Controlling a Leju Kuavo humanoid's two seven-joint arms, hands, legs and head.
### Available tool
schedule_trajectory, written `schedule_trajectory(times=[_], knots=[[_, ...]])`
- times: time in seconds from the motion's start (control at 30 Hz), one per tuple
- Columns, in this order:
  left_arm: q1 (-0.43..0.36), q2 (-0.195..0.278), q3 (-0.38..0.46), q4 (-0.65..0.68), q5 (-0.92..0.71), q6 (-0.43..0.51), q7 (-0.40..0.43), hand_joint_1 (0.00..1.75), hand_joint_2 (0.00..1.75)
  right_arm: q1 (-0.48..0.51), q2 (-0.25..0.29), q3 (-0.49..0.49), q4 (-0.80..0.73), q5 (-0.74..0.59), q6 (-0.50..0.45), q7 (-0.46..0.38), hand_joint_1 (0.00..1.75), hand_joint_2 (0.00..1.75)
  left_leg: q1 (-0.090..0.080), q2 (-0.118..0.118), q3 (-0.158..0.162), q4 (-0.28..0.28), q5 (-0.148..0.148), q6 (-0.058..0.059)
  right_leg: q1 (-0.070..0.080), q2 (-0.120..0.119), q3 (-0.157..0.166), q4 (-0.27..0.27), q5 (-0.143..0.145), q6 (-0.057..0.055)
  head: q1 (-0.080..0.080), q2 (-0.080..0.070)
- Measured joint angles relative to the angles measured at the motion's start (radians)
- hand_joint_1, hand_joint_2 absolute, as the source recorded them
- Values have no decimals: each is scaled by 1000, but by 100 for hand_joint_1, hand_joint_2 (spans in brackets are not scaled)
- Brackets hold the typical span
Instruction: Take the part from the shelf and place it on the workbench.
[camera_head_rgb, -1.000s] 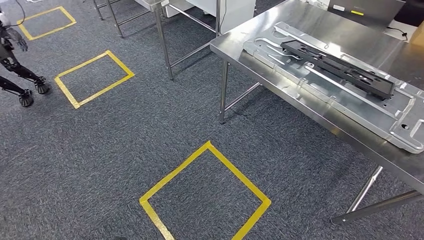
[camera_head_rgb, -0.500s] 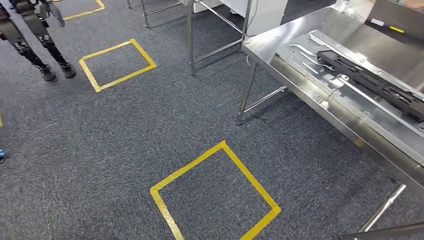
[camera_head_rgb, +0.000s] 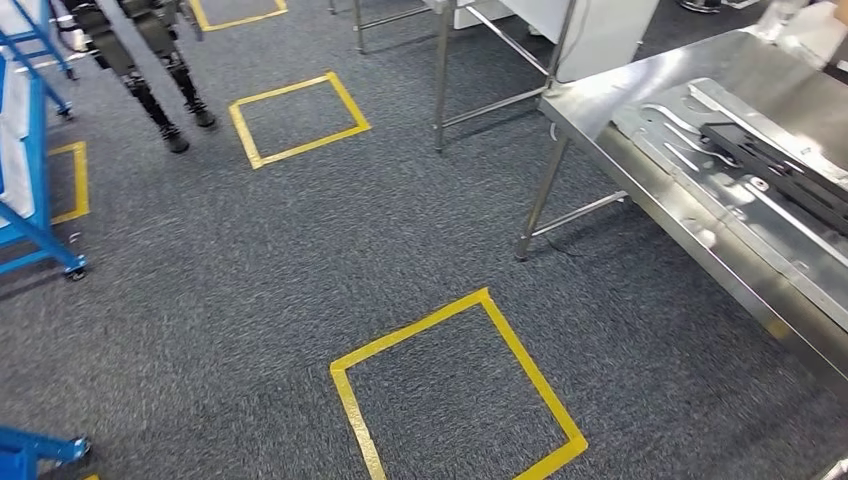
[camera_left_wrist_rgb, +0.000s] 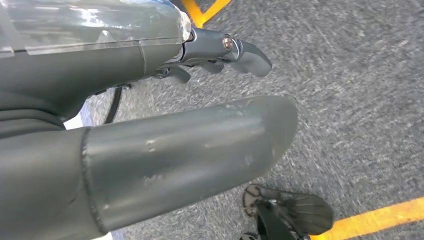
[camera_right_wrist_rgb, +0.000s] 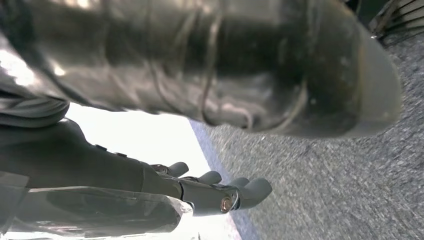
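I'm looking down over grey carpet (camera_head_rgb: 250, 280) marked with yellow tape squares (camera_head_rgb: 455, 385), which I take for standing spots that line me up with each station. The steel bench (camera_head_rgb: 590, 100) runs along my right, and on it lies a big pressed metal panel (camera_head_rgb: 740, 215) with a long black part (camera_head_rgb: 775, 165) resting flat on top, touching it. Whether that black piece is the one I'm meant to carry, I can't tell. A blue shelf frame (camera_head_rgb: 30, 150) on castors stands at my far left, and I judge the pickup to be there. Another robot's dark legs (camera_head_rgb: 165, 85) stand near it.

Both my arms hang at my sides, wrists pointing at the floor. The left hand (camera_left_wrist_rgb: 220, 52) holds nothing, its fingers (camera_left_wrist_rgb: 250, 57) loosely curved and apart. The right hand (camera_right_wrist_rgb: 215, 192) is likewise empty, fingers slightly spread.
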Motion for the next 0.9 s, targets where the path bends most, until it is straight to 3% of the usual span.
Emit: schedule_trajectory(times=[0.03, 0.07, 0.1, 0.17, 0.23, 0.27, 0.33, 0.37, 0.43, 0.5, 0.53, 0.6, 0.73, 0.77, 0.83, 0.9], knots=[[-1, 0, 1, 0, 2, 1, 3, 0, 0, 1, 0, 0, 0, 4, 4, 5, 0, 0, 4, 7, -27, 60, -24, -6, 1, -14, -1, 1, -1, -1, 0, 0], [0, 0, 3, 0, 4, 2, 5, 0, 0, 1, 0, 1, 0, 8, 9, 9, 0, 0, 9, 10, -41, 91, -29, -12, 1, -26, -1, 3, -3, 0, 0, 0], [1, 0, 6, 0, 7, 4, 7, 0, 0, 0, 0, 3, 0, 12, 16, 12, 0, 0, 13, 14, -36, 87, -17, -17, 0, -38, -1, 5, -5, 3, 0, 0], [2, 1, 10, 0, 14, 8, 12, 0, 0, 0, 0, 9, 0, 25, 32, 15, 0, 0, 19, 37, 28, -29, 43, -25, -4, -59, 0, 16, -14, 12, 0, 0], [-1, 1, 13, 0, 21, 9, 19, 0, 0, -1, -1, 16, 0, 42, 50, 16, 0, 0, 18, 66, 89, -141, 78, -20, -2, -76, -1, 29, -25, 25, 0, 0], [-2, 1, 15, 0, 24, 10, 25, 0, 0, -1, -2, 20, 0, 50, 58, 15, 0, 0, 15, 74, 100, -164, 80, -14, 1, -83, -1, 33, -29, 31, 1, 0], [-3, 2, 24, 0, 34, 15, 43, 0, 0, -4, -4, 31, 0, 70, 77, 13, 0, 0, 11, 60, 97, -165, 81, 3, 1, -93, 1, 34, -30, 41, 2, 0], [-2, 2, 30, 0, 41, 21, 54, 0, 0, -5, -5, 37, 0, 81, 87, 11, 0, 0, 11, 52, 97, -168, 84, 10, -1, -90, 2, 37, -34, 47, 2, 0], [-3, 3, 44, 0, 52, 32, 74, 0, 0, -6, -10, 50, 0, 101, 103, 11, 0, 0, 13, 36, 96, -175, 91, 25, -7, -54, -16, 81, -71, 55, 2, 0], [-5, 5, 55, 0, 59, 42, 87, 0, 0, -3, -15, 60, 0, 113, 110, 11, 0, 0, 12, 21, 92, -177, 95, 34, -8, -12, -71, 198, -139, 56, 2, 0], [-6, 6, 60, 0, 62, 45, 92, 0, 0, -2, -17, 65, 0, 117, 113, 11, 0, 0, 10, 10, 90, -177, 96, 36, -8, -5, -103, 263, -165, 55, 2, 0], [-7, 8, 66, 0, 65, 50, 100, 0, 0, 0, -20, 71, 0, 122, 116, 11, 0, 0, 6, -7, 88, -176, 97, 38, -8, -2, -142, 339, -184, 53, 2, 0], [-7, 8, 69, 0, 67, 51, 103, 0, 0, 0, -22, 73, 0, 124, 117, 11, 0, 0, 6, -18, 89, -176, 97, 38, -7, -1, -143, 336, -167, 51, 2, 0], [-7, 9, 72, 0, 68, 51, 105, 0, 0, 1, -22, 75, 0, 125, 117, 11, 0, 0, 5, -26, 90, -175, 97, 38, -7, 1, -129, 303, -141, 48, 2, 0], [-10, 8, 80, 0, 69, 55, 114, 0, 0, 2, -27, 83, 0, 133, 119, 9, 0, 0, 5, -62, 85, -169, 98, 29, -5, 43, -68, 156, -67, 37, 2, 0], [-12, 8, 86, 0, 68, 60, 119, 0, 0, 2, -31, 91, 0, 138, 122, 5, 0, 0, 8, -96, 78, -168, 103, 14, -2, 72, -24, 51, -25, 27, 2, 0]])
